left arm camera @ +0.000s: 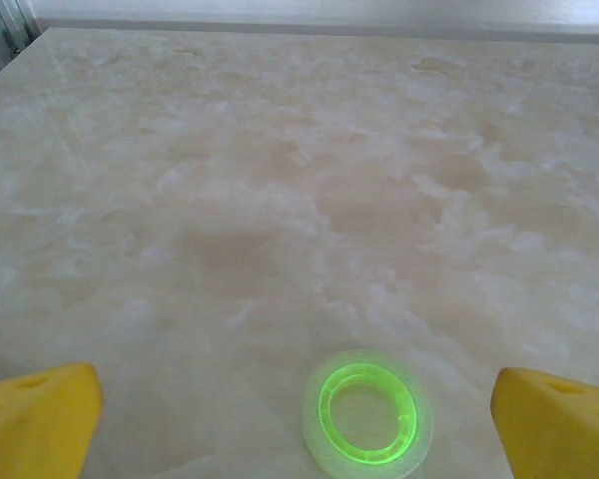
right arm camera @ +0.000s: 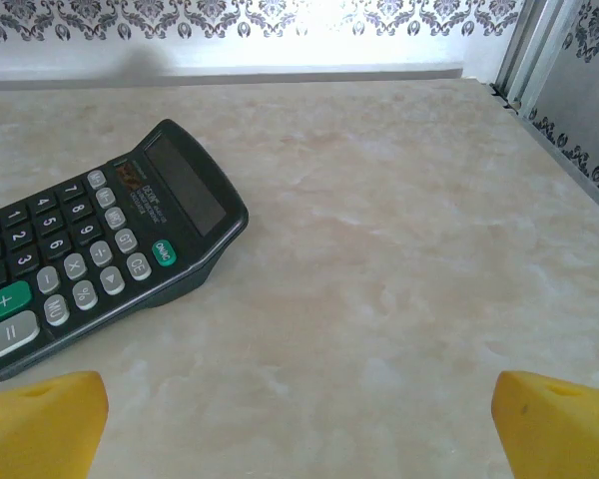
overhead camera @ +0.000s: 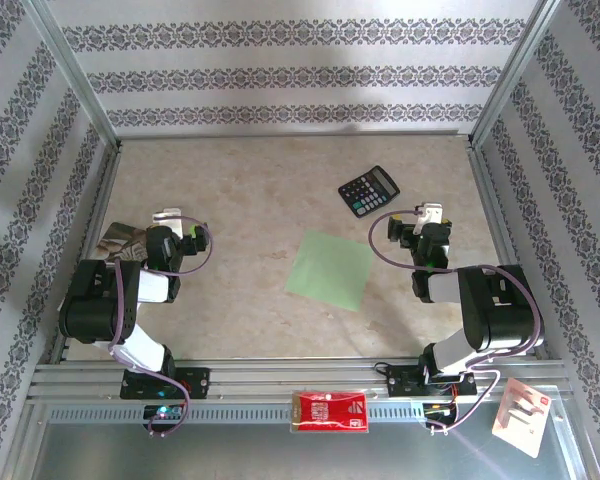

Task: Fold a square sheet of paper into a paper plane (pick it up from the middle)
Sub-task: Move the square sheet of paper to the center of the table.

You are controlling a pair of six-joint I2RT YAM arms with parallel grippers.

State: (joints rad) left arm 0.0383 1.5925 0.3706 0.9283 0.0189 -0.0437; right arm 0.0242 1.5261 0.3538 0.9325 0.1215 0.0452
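Flat square sheet of light green paper (overhead camera: 330,270) is lying on the beige marble-look table (overhead camera: 240,190), roughly mid-table and a bit right of centre, turned slightly so its edges aren't square w/ the table. Nothing's touching it and it's unfolded, no creases I can make out from the top cam.

Just behind it, towards the back right, is the black pocket calculator w/ grey keys (overhead camera: 369,191), apart from the paper. In the right wrist cam the calculator (right arm camera: 90,259) sits ahead and to the left, w/ bare table between the yellow fingertips (right arm camera: 554,419).

Right pincer (overhead camera: 432,216) is just right of the paper, jaws spread wide, holding nothing. Left pincer (overhead camera: 168,218) is well off to the left side, also wide and empty. Its yellow fingertips (left arm camera: 40,414) sit far apart, w/ a small clear ring glowing green (left arm camera: 364,414) on the table between them.

Near edge, on the metal rail btw the arm bases: a red-and-white packet (overhead camera: 328,410). Bottom right there's a white card w/ red corner (overhead camera: 521,415).
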